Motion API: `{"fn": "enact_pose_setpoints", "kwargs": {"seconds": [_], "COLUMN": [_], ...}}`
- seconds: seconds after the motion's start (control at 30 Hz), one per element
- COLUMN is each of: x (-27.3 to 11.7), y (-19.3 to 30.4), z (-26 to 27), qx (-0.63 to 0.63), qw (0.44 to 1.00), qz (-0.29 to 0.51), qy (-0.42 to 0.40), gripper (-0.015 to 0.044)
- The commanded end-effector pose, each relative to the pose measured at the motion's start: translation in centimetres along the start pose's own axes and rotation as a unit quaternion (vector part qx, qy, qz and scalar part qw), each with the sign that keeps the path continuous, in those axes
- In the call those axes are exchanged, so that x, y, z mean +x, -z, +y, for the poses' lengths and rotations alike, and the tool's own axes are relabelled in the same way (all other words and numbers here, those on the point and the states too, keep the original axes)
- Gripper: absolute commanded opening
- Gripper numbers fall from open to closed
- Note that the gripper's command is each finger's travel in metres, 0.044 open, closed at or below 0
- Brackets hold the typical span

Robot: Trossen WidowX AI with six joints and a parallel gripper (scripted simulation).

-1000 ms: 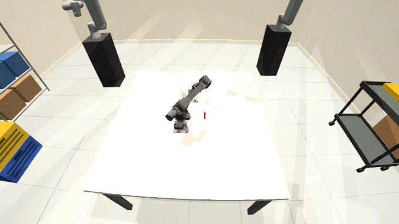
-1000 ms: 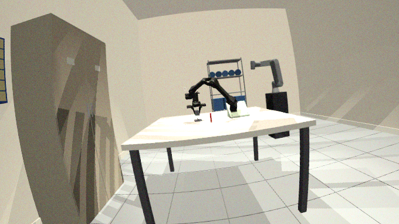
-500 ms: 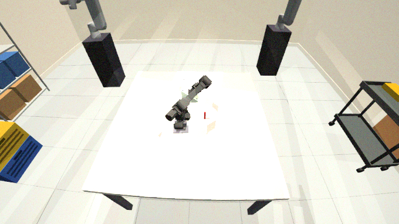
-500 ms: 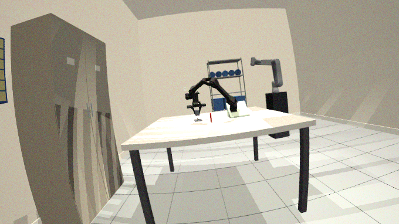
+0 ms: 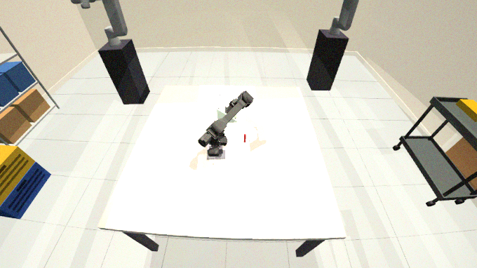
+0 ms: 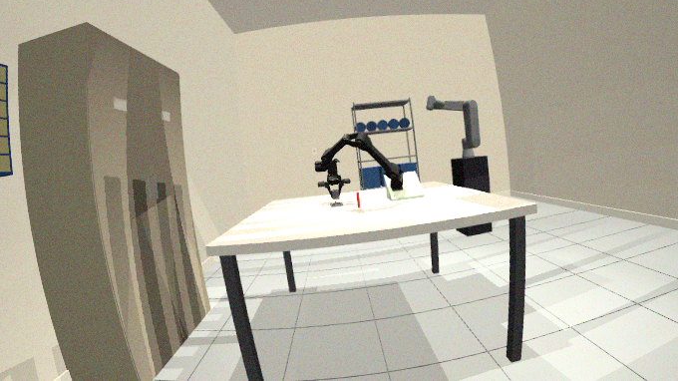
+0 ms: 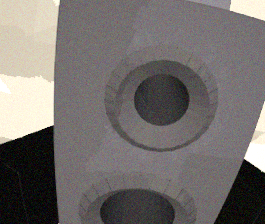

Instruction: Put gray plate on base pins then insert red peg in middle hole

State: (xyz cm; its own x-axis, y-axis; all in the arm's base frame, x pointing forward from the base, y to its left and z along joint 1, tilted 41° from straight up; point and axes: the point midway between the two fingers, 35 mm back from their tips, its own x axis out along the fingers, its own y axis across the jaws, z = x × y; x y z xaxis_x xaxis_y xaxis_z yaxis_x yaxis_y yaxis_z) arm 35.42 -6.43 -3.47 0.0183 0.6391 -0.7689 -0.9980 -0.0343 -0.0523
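Observation:
My gripper [image 5: 213,149] [image 6: 336,196] is shut on the gray plate [image 7: 83,96] and holds it low over the table, left of the middle. In the wrist view the plate fills the frame, with two round holes [image 7: 161,99] [image 7: 137,213] showing and my black fingers at its lower left and right. The pins are hidden. In the top view plate and base [image 5: 217,156] merge into one small gray patch under the gripper. The red peg [image 5: 244,137] [image 6: 358,199] stands upright on the table to the right of the gripper.
The arm's pale green mount [image 6: 406,189] sits at the table's back. Two gray arms on black pedestals [image 5: 123,71] [image 5: 326,60] stand behind the table. A shelf with boxes [image 5: 14,109] is at the left and a cart [image 5: 443,148] at the right.

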Motion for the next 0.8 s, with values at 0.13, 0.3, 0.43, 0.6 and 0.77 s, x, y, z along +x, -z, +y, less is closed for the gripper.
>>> {"fn": "enact_pose_setpoints", "kwargs": {"seconds": [0.13, 0.3, 0.43, 0.6, 0.77], "x": [1.0, 1.9, 2.5, 2.6, 2.6], "y": [0.0, -0.1, -0.1, -0.1, -0.1], "z": [0.0, 0.0, 0.1, 0.1, 0.1], "qx": [0.002, 0.002, 0.002, 0.002, 0.002], "qw": [1.000, 1.000, 1.000, 1.000, 1.000], "qz": [-0.002, -0.002, -0.003, -0.003, -0.003], "qy": [0.000, 0.000, 0.000, 0.000, 0.000], "gripper": [0.0000, 0.0000, 0.0000, 0.0000, 0.0000]}}
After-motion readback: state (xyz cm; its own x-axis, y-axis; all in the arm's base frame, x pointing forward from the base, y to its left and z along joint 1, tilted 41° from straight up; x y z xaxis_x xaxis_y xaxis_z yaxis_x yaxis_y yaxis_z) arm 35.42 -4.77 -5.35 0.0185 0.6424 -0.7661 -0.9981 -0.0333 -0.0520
